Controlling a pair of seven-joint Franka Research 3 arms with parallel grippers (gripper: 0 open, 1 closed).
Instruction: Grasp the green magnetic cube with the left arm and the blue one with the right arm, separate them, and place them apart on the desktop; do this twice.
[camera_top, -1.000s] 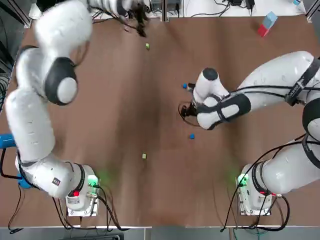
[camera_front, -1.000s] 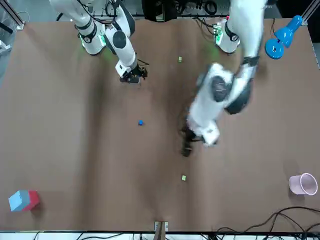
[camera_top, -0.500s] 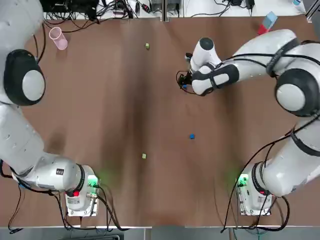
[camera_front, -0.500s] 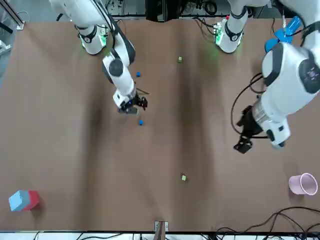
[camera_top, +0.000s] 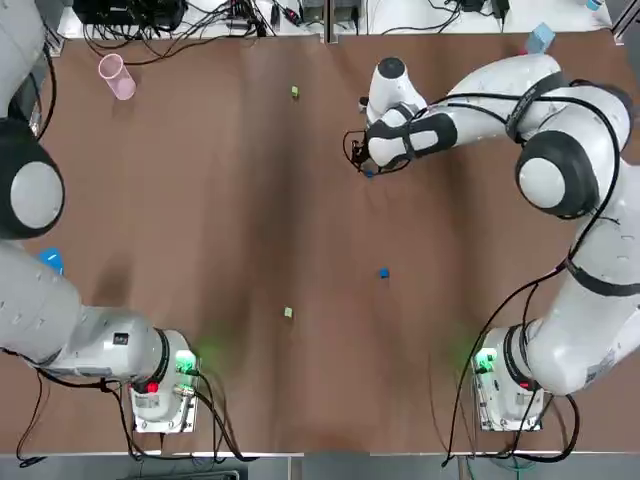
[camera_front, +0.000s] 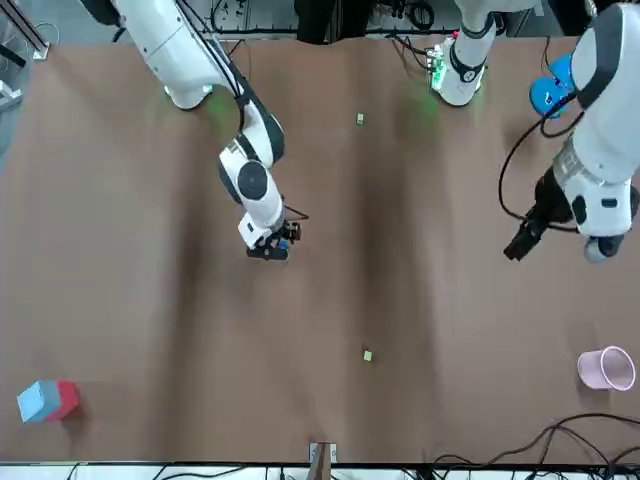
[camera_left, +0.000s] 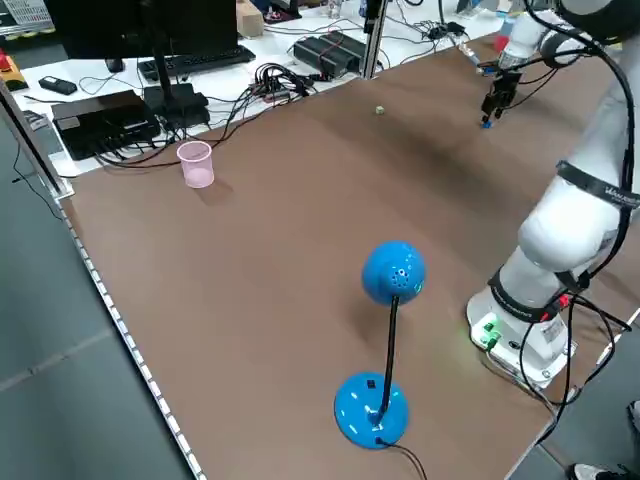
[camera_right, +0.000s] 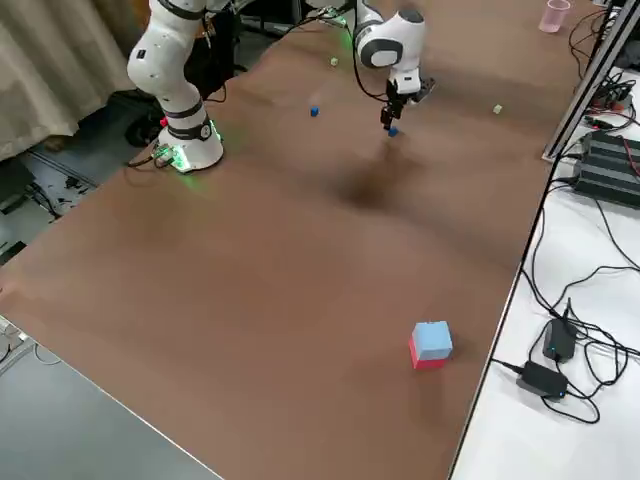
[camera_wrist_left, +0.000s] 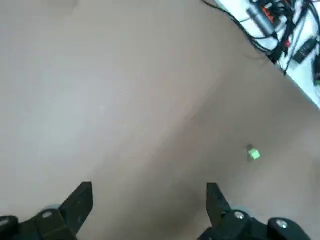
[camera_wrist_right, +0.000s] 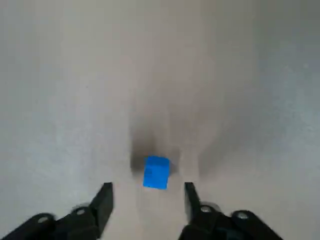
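Two small green cubes lie apart, one far, one near. One blue cube rests mid-table. The other blue cube sits on the tabletop between the fingers of my open right gripper, which hangs low over it without touching it. My left gripper is open and empty, raised over the table's left side. A green cube shows far off in the left wrist view.
A pink cup stands at the far left corner. A red-and-blue block sits at the far right corner. A blue desk lamp stands by the left edge. Cables lie beyond the far edge.
My right gripper has moved toward the far side and come down around the far blue cube. My left arm has swung away from the far centre to the table's left side.
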